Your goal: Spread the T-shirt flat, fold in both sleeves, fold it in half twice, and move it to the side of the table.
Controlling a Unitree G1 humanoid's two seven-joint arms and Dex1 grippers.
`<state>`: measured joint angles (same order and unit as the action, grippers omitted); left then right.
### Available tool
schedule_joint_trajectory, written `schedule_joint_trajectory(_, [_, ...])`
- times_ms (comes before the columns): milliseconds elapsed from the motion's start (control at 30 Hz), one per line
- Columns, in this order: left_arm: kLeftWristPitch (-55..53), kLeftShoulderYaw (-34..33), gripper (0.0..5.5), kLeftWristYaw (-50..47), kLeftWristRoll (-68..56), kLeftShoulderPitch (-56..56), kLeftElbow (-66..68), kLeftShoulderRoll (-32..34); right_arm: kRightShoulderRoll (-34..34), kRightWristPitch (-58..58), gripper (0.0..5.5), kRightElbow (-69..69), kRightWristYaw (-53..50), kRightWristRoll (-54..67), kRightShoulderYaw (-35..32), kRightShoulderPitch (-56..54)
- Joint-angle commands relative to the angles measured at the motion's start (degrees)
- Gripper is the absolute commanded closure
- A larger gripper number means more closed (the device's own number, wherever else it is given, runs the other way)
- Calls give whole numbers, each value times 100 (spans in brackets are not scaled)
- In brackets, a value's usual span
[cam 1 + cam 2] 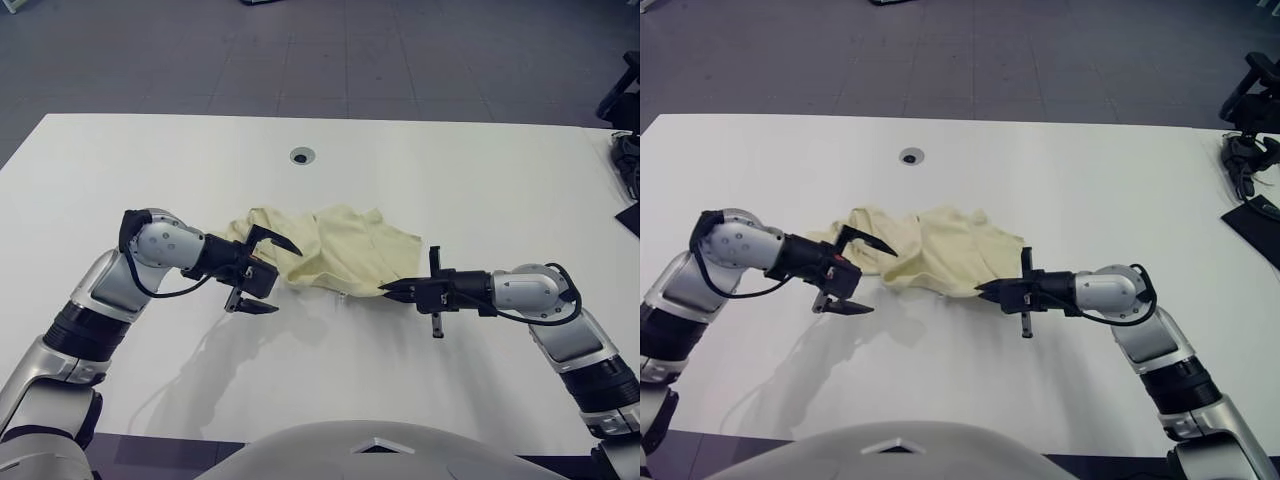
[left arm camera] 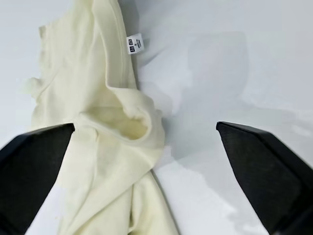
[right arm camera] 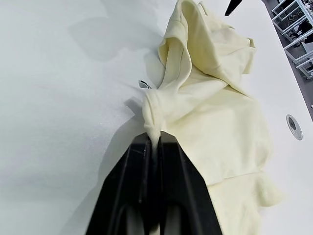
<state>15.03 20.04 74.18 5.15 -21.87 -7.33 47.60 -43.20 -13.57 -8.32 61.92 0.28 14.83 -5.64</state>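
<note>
Broadly, the white table (image 1: pixel 470 180) leaves bare surface all round the crumpled T-shirt (image 1: pixel 345 245) (it lies mid-table). The right gripper (image 1: pixel 386 291) is pinched on the shirt's near right edge, and the left gripper (image 1: pixel 288 281) is spread wide at its left end.

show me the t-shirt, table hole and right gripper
T-shirt (image 1: pixel 350 245), left eye view, crumpled middle
table hole (image 1: pixel 302 155), left eye view, its centre
right gripper (image 1: pixel 384 291), left eye view, between its shut fingertips
</note>
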Motion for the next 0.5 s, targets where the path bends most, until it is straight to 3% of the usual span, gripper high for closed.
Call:
schedule_joint_trajectory(33, [366, 198, 10, -377, 481, 92, 21, -135, 57, -39, 548, 58, -49, -35, 100, 35])
schedule_joint_trajectory(233, [558, 428, 10, -594, 743, 216, 169, -231, 91, -49, 548, 78, -79, -32, 183, 25])
schedule_joint_trajectory(500, [593, 534, 150, -880, 1049, 192, 396, -291, 106, -38, 548, 81, -92, 9, 221, 10])
